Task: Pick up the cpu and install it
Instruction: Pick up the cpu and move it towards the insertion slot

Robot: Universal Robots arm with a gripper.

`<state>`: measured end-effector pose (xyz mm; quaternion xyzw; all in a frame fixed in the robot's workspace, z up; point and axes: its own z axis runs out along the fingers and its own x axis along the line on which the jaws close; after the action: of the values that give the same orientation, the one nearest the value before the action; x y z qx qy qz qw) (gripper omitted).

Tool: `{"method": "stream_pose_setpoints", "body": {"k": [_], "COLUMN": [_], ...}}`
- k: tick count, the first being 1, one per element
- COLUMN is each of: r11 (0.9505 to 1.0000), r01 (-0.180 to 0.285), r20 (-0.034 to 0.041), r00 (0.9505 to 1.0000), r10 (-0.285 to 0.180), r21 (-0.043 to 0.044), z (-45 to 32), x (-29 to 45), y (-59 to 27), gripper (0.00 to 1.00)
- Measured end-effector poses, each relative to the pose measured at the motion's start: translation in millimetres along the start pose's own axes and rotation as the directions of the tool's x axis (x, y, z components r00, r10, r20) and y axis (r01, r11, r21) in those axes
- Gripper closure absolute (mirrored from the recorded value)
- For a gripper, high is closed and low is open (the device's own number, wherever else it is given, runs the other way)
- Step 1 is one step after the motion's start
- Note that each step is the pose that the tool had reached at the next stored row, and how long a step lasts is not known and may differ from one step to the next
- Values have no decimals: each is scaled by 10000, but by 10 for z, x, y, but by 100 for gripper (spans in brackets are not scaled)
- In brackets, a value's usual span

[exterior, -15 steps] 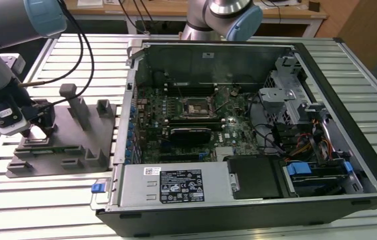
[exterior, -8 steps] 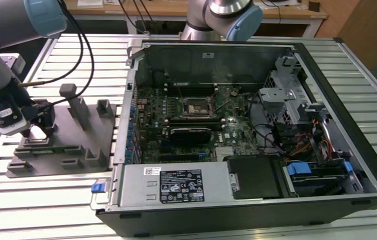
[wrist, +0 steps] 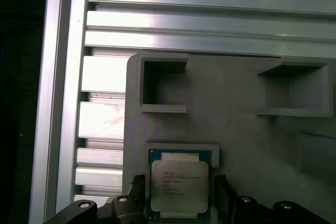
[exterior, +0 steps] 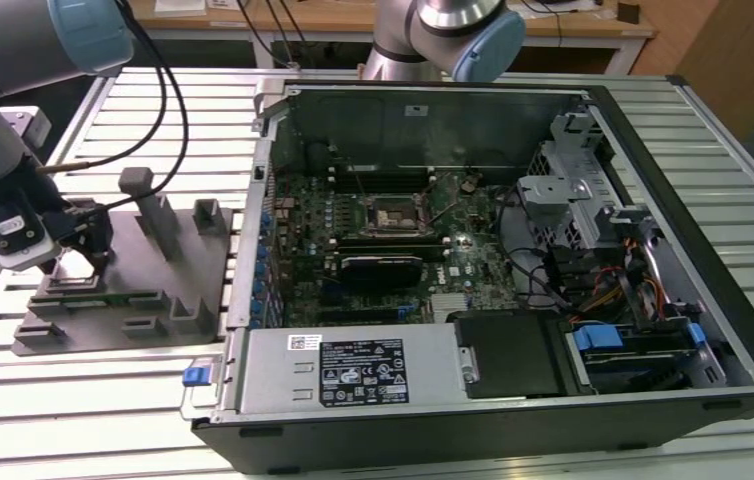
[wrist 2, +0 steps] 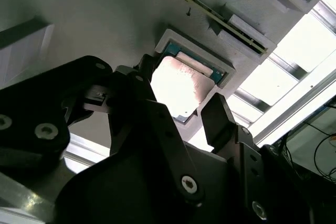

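Note:
The cpu (wrist: 179, 186), a small flat square chip with a pale silver top, lies in a shallow square pocket at the edge of the grey fixture (wrist: 236, 129). It also appears in the second wrist view as the cpu (wrist 2: 181, 77). My gripper (wrist: 178, 199) hangs just above it, open, with one dark finger (wrist: 137, 190) on each side of the pocket and a gap to the chip. In the exterior view the gripper (exterior: 84, 255) is low over the fixture (exterior: 137, 300) at the exterior view's left. The dark socket (exterior: 391, 214) sits on the motherboard inside the open computer case.
The open computer case (exterior: 697, 200) lies on the slatted aluminium table (exterior: 97, 400), with cables, a drive cage and a power supply inside. Upright blocks (exterior: 150, 205) rise from the fixture beside the gripper. A second arm's base (exterior: 451, 30) stands behind the case.

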<state>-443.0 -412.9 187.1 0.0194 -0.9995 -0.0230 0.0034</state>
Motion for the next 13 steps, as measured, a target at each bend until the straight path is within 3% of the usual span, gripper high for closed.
{"method": "stream_pose_setpoints", "body": {"k": [8, 13], "r11": [10000, 10000], "r01": [3, 2], "r20": [72, 77], "r00": [10000, 10000], "r10": [-3, -3], "r21": [21, 63], "z": [-7, 18], "x": [25, 26], "y": [8, 8], "gripper": [36, 36]}}
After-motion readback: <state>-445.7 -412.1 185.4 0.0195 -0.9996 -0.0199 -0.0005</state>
